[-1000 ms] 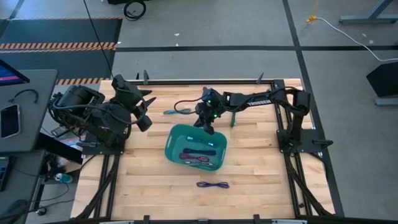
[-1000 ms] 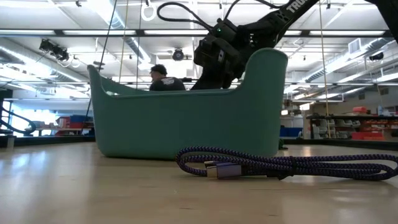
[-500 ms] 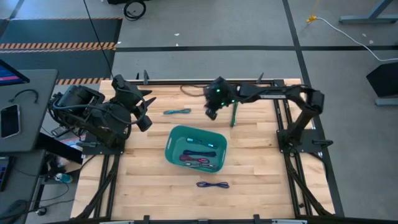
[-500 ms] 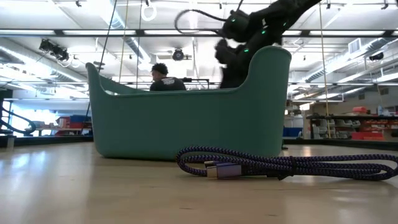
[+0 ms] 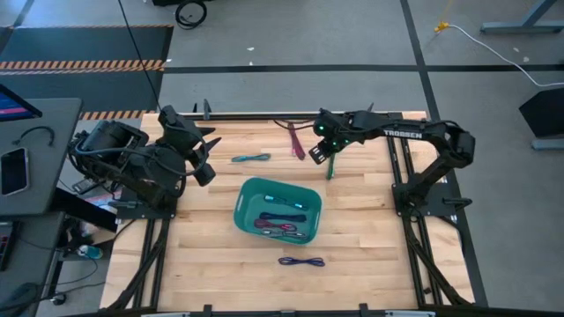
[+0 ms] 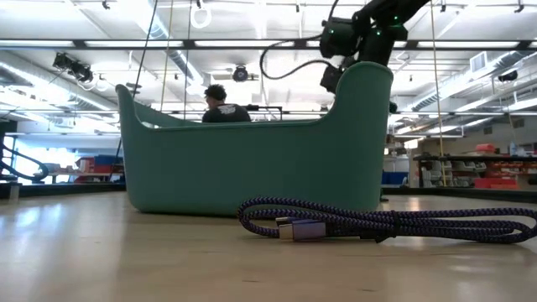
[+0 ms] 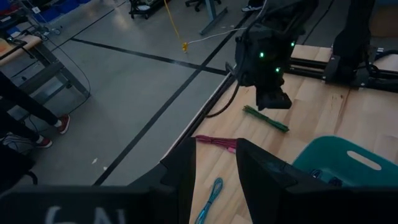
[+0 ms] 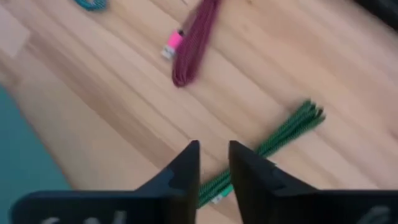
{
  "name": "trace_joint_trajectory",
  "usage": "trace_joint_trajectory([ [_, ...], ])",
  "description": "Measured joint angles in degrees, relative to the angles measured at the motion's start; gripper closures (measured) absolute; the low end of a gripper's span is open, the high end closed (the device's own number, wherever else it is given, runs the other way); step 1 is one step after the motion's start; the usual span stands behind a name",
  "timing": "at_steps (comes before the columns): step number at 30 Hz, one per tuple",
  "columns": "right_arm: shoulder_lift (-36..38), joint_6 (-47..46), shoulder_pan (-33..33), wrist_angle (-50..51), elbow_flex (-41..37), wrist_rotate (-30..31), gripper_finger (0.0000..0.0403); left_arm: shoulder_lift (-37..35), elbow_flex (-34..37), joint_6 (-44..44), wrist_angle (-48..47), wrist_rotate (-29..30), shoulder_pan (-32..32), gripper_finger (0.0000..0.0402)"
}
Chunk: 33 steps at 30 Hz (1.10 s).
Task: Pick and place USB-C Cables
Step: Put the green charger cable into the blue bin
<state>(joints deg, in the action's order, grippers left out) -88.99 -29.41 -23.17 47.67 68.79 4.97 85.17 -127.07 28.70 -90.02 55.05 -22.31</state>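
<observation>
A teal bin (image 5: 277,208) stands mid-table with several short cables lying in it. On the wood beyond it lie a green cable (image 5: 331,165), a maroon cable (image 5: 296,141) and a teal cable (image 5: 251,158). A purple cable (image 5: 301,261) lies near the front edge, close up in the low view (image 6: 377,222). My right gripper (image 5: 315,155) hangs open and empty above the table between the maroon and green cables; its wrist view shows the green cable (image 8: 283,135) just beyond the fingers. My left gripper (image 5: 205,157) waits open at the table's left side.
The bin's tall wall (image 6: 252,168) hides most of the far table in the low view. A person stands in the room behind. Bare wood lies left and right of the bin. A desk with a phone sits beyond the left edge.
My right gripper has swung level from above the bin's far edge toward the far-right part of the table, ending above the wood between the maroon and green cables. The cables on the table lie where they were.
</observation>
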Motion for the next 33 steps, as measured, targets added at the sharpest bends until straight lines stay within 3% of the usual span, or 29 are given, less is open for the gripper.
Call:
trace_joint_trajectory([
  [8, -5.25, -8.79, 0.03, 3.38, -0.02, 2.71, 0.0202, 0.0, 0.01, -1.31, 0.0, 0.0, 0.0, 0.028],
  [14, -10.89, -11.15, -0.28, 5.92, -0.04, 2.69, 0.0175, 0.0, 0.0, -1.93, 0.0, 0.02, 0.0, 0.028],
  [27, -21.65, -9.83, -0.32, 5.56, 0.26, 2.26, 0.0179, 0.0, 0.0, -3.01, 0.02, 0.0, 0.0, 0.028],
  [30, -22.22, -7.85, -0.34, 5.2, 0.28, 1.05, 0.0204, 0.0, 0.0, -3.01, 0.01, 0.0, 0.0, 0.028],
  [33, -21.85, -6.62, -0.32, 4.61, 0.17, 0.69, 0.0255, 0.0, 0.0, -3.01, 0.0, 0.0, 0.0, 0.028],
])
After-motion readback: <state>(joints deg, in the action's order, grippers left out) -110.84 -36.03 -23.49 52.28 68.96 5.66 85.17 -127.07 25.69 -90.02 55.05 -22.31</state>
